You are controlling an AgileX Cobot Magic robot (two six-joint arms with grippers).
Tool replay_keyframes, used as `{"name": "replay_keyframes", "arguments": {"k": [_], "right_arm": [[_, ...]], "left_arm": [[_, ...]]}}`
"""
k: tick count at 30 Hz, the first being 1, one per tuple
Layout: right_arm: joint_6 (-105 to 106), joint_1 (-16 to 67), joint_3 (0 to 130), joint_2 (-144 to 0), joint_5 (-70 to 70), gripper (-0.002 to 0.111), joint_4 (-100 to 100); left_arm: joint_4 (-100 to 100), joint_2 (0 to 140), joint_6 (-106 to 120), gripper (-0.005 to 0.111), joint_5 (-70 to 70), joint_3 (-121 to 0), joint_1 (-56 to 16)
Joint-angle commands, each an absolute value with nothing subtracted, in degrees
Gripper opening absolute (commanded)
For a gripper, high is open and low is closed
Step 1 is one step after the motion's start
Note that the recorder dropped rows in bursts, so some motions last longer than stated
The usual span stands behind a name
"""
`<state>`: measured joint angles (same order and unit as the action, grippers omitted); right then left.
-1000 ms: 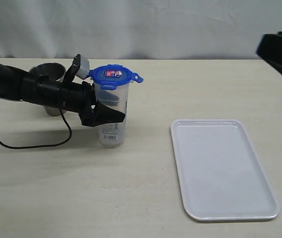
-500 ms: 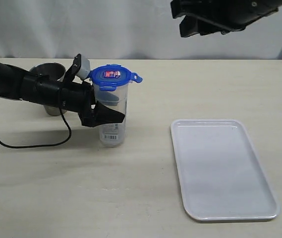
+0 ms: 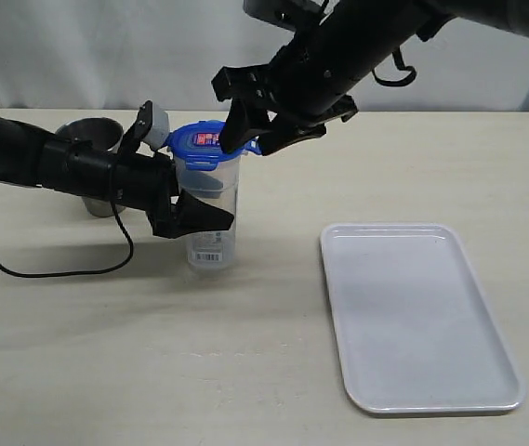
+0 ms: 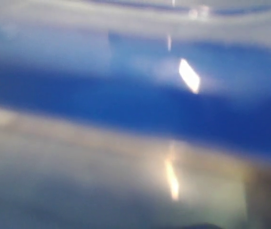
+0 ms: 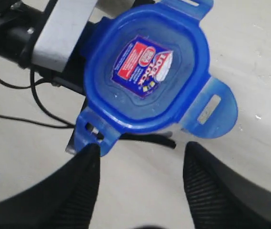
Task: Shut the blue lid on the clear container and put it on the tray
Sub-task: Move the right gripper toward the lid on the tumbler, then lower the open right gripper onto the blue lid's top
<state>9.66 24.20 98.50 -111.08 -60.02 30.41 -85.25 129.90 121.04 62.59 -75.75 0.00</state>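
Observation:
The clear container (image 3: 214,249) stands on the table with the blue lid (image 3: 204,141) resting on its top. My left gripper (image 3: 219,203) reaches in from the left and is shut on the container's middle, one finger in front and one behind. Its wrist view is a blur of blue lid (image 4: 125,105) and clear plastic. My right gripper (image 3: 262,136) hangs open just above the lid's right side. In the right wrist view the lid (image 5: 147,71) shows its red sticker and flaps sticking outward, with the open gripper (image 5: 142,148) beside it, holding nothing. The white tray (image 3: 413,316) lies to the right.
A steel cup (image 3: 92,137) stands behind the left arm at the back left. A black cable (image 3: 50,270) loops over the table below that arm. A white cloth backdrop closes the far edge.
The right arm has swung in from the upper right and come down over the lid, its jaws opening wider. The left gripper and the container have stayed still.

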Motion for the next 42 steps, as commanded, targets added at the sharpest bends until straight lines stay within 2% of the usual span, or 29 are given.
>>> {"name": "replay_keyframes", "arguments": {"k": [1,36,42], "right_arm": [[8.09,24.07,99.11,-111.17,-53.51,0.043,30.55],[5.46,24.78,99.22,-117.43,-53.47,0.043,31.57],[10.07,24.78,99.08,-119.50,-55.56,0.043,38.45]], "left_arm": [[-84.21,129.80,122.74,0.000,60.95,-76.09,-0.04],[-84.21,129.80,122.74,0.000,62.15,-76.09,-0.04],[-84.21,129.80,122.74,0.000,62.15,-76.09,-0.04]]}}
